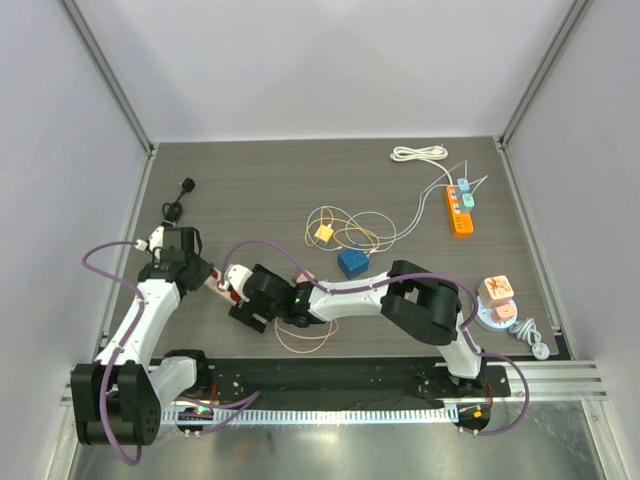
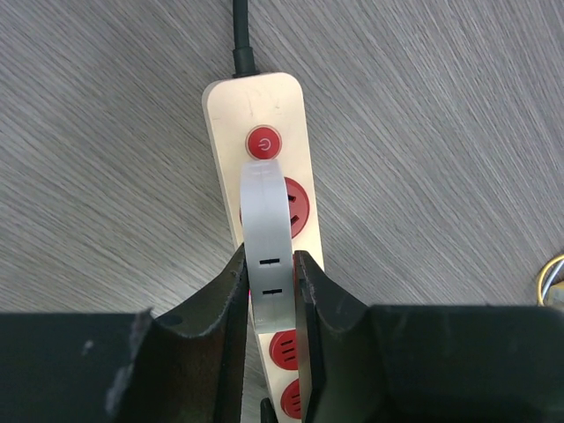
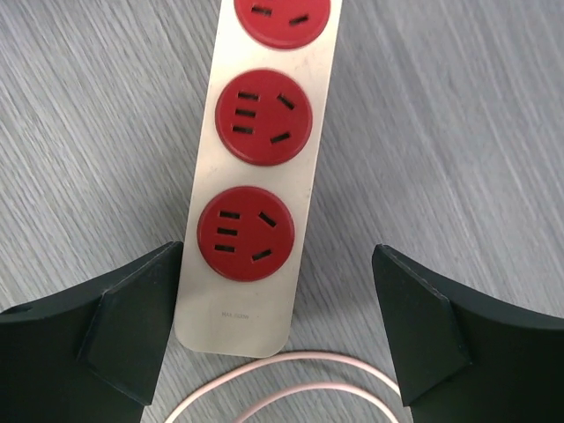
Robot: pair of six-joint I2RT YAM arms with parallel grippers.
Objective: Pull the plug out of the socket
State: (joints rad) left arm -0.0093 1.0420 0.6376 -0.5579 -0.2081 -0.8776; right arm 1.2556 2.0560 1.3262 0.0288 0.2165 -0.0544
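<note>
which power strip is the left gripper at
The cream strip with red sockets, its white plug clamped in the left gripper; the orange strip lies far off right.

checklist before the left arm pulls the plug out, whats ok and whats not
1. Left gripper shut on the plug: ok.
2. Fingers on both flat sides of the plug: ok.
3. Right gripper clamping the power strip to hold it down: not ok, jaws stand wide open around its end.
4. Plug seated in its socket: cannot tell, its body hides the socket.
5. Pink cable out of the right jaws' closing path: cannot tell, it loops just past the strip's end.
</note>
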